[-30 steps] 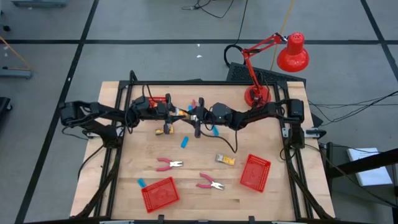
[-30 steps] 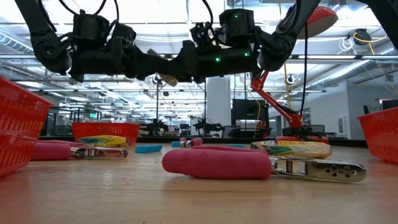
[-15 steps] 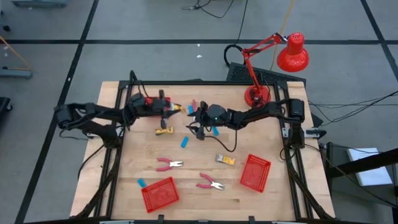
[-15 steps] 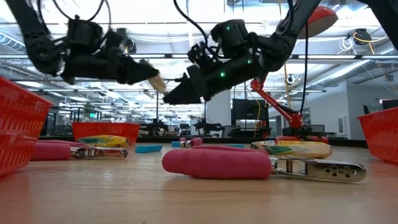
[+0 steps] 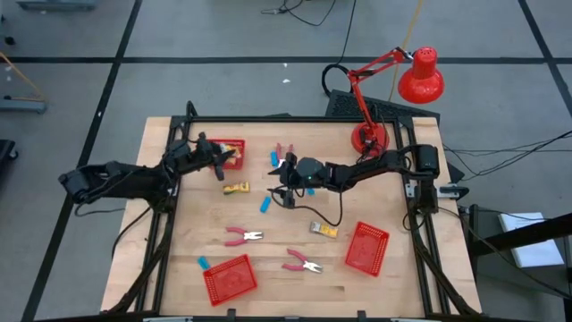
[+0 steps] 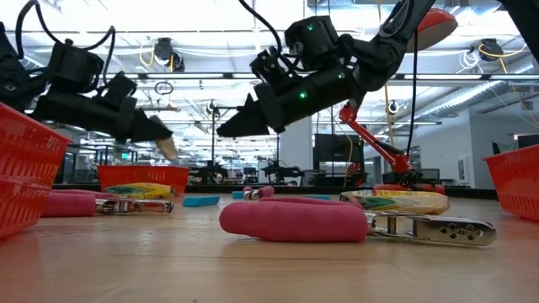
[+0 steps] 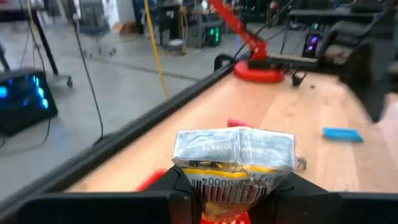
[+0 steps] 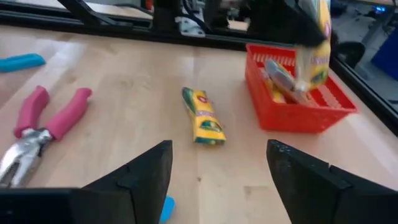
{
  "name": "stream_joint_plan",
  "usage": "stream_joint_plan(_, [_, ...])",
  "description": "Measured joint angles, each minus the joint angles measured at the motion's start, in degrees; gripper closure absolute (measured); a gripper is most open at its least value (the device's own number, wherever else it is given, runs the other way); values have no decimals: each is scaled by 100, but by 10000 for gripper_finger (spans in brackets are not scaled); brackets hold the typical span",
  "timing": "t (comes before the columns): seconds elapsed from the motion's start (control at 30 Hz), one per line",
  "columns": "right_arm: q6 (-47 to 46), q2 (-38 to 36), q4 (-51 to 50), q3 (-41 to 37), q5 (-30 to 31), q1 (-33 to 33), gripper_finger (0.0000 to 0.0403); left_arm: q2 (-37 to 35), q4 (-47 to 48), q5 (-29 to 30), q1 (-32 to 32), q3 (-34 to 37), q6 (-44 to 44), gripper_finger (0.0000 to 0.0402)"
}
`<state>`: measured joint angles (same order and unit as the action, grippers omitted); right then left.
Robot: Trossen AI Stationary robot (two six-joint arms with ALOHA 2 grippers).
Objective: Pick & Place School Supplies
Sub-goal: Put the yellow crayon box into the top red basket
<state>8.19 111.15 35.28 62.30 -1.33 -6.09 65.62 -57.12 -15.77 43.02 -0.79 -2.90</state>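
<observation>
My left gripper hangs over the small red basket at the table's far left, shut on a yellow-and-silver packet. That packet also shows above the basket in the right wrist view, and another packet lies inside the basket. My right gripper hovers open over the table's middle, touching nothing. A second yellow packet lies flat on the wood between the two grippers. Pink-handled pliers, another pair, light-blue blocks and a third packet lie loose. My left gripper pinches the packet between its two fingers by its barcode end. The silver crimped end sticks out past the fingertips. The fingers slant down from the table's left. The packet is lifted clear, above the basket.
Two larger red mesh baskets stand near the front edge and front right. A red desk lamp stands at the far right corner. A black frame rail runs along the far edge. Bare wood lies near the table's middle front.
The two grippers were close together over the table's far middle. My left gripper has drawn away toward the table's left and lower, carrying the packet over the far-left basket. My right gripper has stayed near the middle and tipped its fingers downward.
</observation>
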Motion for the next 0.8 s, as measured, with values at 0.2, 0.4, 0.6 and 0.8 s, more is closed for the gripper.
stream_joint_plan(0.2, [2, -2, 6, 0, 0, 61, 165, -2, 219, 492, 5, -1, -11, 321])
stream_joint_plan(0.4, [2, -2, 9, 0, -19, 66, 172, -7, 316, 837, 5, -1, 41, 321])
stream_joint_plan(0.6, [21, -2, 7, 0, -20, 62, 170, -12, -246, 312, 1, -40, 280, 201])
stream_joint_plan(0.8, [9, -2, 7, 0, -21, 59, 170, -15, -320, 185, 5, -44, 354, 108])
